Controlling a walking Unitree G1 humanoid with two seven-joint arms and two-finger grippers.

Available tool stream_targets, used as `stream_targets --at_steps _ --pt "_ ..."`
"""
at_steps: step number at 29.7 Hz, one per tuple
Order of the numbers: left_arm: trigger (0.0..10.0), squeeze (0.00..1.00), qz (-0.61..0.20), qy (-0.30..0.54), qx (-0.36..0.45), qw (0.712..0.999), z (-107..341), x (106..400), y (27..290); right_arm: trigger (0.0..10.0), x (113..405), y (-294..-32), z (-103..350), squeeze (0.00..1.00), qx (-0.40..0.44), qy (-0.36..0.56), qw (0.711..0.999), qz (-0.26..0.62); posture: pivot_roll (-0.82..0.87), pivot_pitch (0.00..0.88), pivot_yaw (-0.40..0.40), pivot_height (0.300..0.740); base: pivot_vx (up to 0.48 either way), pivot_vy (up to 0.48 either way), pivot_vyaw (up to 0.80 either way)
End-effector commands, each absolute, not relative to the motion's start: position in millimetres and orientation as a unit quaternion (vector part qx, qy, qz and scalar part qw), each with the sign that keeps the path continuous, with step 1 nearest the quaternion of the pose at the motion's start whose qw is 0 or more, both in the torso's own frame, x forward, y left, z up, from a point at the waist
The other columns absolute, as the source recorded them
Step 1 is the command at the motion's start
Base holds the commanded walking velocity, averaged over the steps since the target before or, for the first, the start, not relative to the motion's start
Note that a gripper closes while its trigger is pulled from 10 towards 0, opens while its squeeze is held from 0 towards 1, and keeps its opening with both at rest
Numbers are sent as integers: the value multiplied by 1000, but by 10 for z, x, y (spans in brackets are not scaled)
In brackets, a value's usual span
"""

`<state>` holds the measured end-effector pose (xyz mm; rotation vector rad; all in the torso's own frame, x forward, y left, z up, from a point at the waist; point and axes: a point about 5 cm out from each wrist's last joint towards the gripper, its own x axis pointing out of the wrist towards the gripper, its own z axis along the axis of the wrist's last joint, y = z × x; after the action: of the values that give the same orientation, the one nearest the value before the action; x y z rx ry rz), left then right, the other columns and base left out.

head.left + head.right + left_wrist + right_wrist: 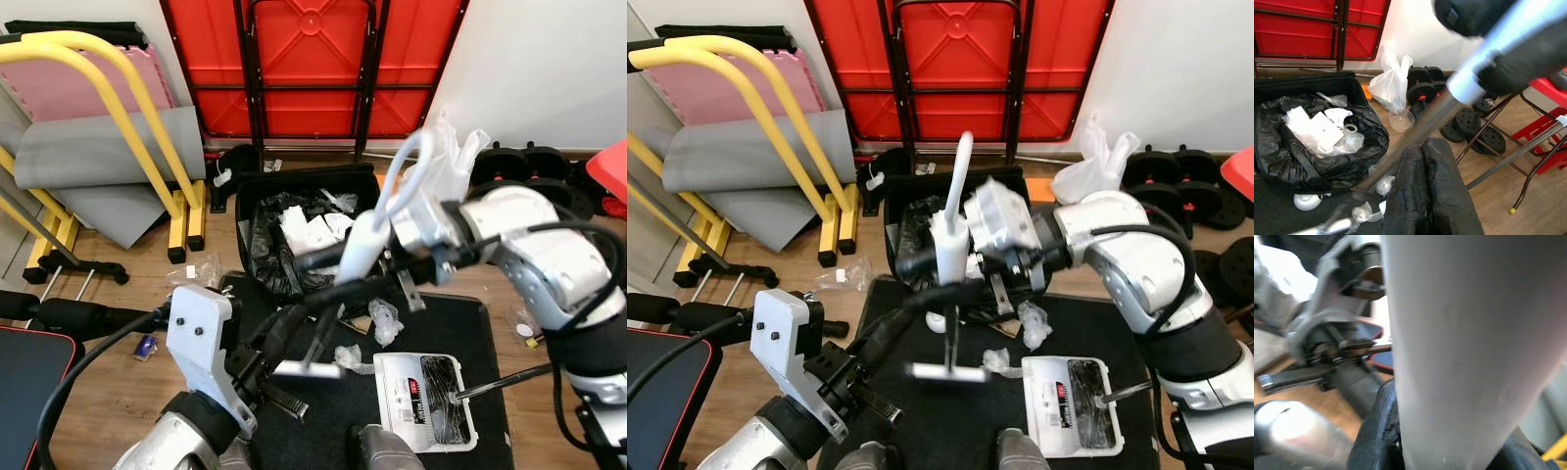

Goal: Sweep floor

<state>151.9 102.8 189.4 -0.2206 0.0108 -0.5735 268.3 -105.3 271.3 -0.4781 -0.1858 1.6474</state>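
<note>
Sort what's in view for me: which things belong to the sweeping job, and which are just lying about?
For the job:
- white broom handle, held in right claw
- broom's shaft
- white dustpan
- crumpled plastic scraps
- black-bagged bin

Lying about:
- red folding table
- yellow rack
- grey mats
- dumbbell weights
- white plastic bag

Home gym room: weight plates [529, 162], foam mats [88, 83], wood floor [118, 382].

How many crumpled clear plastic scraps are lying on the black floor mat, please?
2: one crumpled clear plastic scrap just beyond the white dustpan, a second scrap at its left edge; the arms may hide more.
</note>
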Motion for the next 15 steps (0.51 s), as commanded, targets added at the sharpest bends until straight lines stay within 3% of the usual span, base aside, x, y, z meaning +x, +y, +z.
stream_targets --at_steps 1,10,15 --pt "10000 0 -285 20 -112 952 1840 1517 1025 10000 2678 -1034 2760 0 -219 -104 649 721 -53 204 -11 740 0 0 0" --pt "10000 0 -286 21 -114 951 1853 1496 1023 10000 2828 -962 2466 0 -275 -89 668 686 -45 217 -11 740 0 0 0" --pt "10000 0 -295 25 -122 947 1856 1480 1017 10000 2857 -978 2525 0 -279 -100 674 677 -45 220 -12 740 0 0 0"
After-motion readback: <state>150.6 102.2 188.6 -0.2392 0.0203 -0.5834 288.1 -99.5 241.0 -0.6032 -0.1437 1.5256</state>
